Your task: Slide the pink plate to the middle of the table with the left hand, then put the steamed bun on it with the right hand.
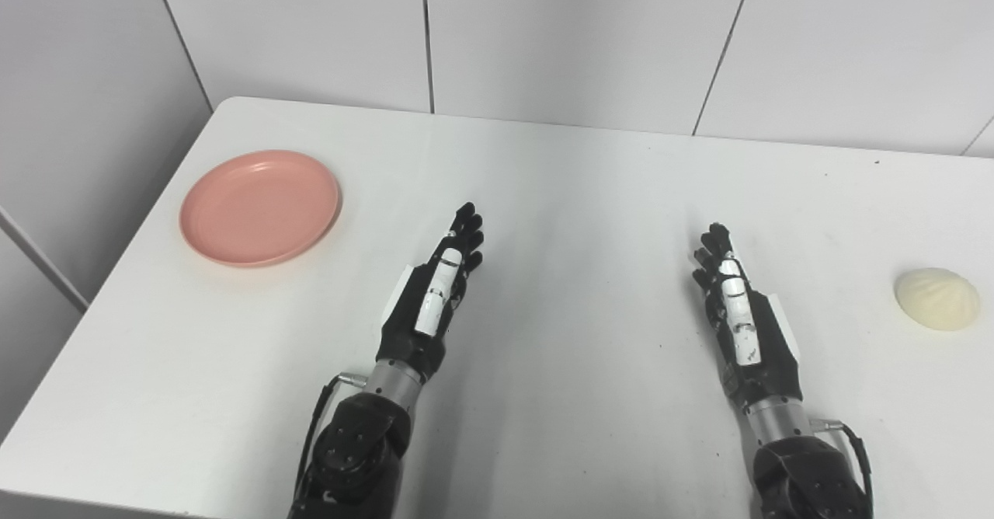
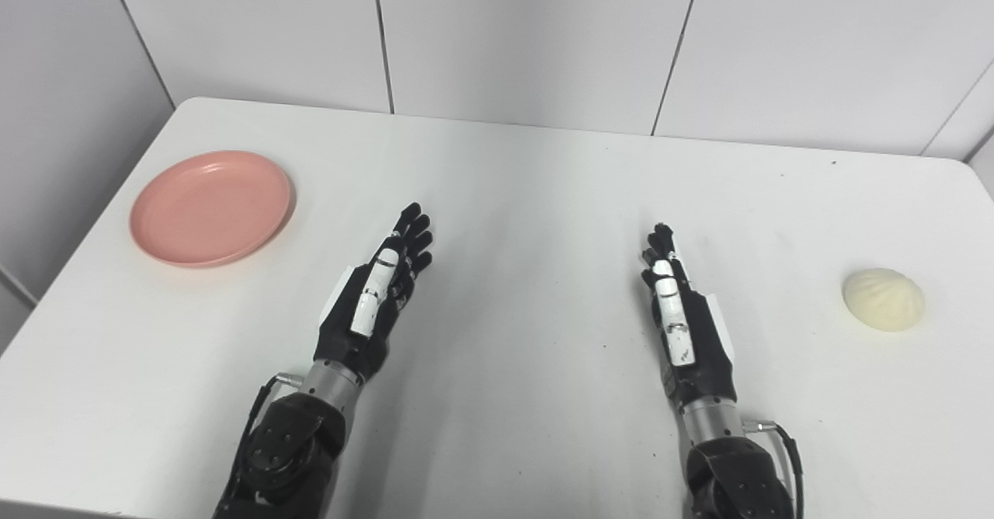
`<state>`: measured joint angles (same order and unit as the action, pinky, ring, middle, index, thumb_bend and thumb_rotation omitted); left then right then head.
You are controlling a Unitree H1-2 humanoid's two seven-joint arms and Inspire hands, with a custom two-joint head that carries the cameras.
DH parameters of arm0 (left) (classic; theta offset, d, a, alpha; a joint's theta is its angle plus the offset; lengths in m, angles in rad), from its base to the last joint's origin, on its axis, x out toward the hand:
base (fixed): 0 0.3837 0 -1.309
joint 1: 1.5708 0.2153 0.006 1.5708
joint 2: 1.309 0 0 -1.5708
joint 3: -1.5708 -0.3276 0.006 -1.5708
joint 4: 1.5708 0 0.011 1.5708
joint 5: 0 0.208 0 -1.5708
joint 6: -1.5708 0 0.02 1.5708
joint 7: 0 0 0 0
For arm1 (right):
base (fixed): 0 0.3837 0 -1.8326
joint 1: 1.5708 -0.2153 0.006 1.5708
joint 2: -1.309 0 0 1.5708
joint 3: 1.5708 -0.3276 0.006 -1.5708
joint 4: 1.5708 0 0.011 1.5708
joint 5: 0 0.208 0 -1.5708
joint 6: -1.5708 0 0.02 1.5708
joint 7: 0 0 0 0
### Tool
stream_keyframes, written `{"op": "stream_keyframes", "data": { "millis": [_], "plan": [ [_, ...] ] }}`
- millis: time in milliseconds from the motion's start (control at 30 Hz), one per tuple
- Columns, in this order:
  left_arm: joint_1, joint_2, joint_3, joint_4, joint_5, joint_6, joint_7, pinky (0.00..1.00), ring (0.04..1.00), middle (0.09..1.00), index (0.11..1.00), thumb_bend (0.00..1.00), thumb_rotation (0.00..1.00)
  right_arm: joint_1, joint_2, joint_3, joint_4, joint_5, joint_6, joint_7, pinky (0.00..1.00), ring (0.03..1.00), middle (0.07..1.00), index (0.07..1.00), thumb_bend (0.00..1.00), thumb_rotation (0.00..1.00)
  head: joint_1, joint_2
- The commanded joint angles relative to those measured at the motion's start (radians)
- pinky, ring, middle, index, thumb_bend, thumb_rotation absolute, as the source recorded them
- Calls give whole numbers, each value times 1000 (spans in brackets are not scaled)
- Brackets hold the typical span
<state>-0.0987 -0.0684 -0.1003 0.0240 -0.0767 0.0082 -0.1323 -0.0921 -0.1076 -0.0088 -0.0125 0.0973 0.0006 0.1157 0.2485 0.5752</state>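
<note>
White wall panels stand behind a white table (image 1: 543, 193), and the table carries only two things of the task. At the far left lies the pink plate (image 1: 260, 207), flat and with nothing on it, close to the left edge of the table. At the right side, a little nearer to the robot, the steamed bun (image 1: 936, 298) sits alone with its round side up. Both arms come in from the near edge, and the two hands are placed over the middle part of the table, well apart from each other. The left hand (image 1: 436, 294) holds nothing; its fingers are stretched forward and lie side by side, with the palm turned inward. The right hand (image 1: 738, 309) is in the same posture, also holding nothing. I judge this as a ready position, because neither hand touches anything and the bare space between them is probably where the plate should arrive. The plate lies to the left of the left hand and farther away, clearly apart from its fingertips, so this hand must reach left and forward to come to the rim. The bun lies to the right of the right hand, also clearly apart, at about the same depth as the hand's middle. No step of the task seems done yet.
</note>
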Motion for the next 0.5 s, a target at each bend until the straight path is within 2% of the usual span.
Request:
{"op": "stream_keyframes", "data": {
  "millis": [0,167,467],
  "plan": [
    [-12,1,10,-31,2,21,16,998,984,995,1000,387,1000,8,-9,-12,22,5,2,0,1000,1000,1000,1000,231,1000,2,0],
    [-37,8,22,-99,8,69,28,986,981,989,996,430,1000,6,-11,-13,24,6,0,1,1000,1000,1000,1000,231,1000,7,0],
    [-111,11,56,-187,-1,104,59,979,957,968,977,468,1000,7,-10,-18,19,1,5,-4,1000,1000,1000,1000,212,1000,13,-1]
  ]
}}
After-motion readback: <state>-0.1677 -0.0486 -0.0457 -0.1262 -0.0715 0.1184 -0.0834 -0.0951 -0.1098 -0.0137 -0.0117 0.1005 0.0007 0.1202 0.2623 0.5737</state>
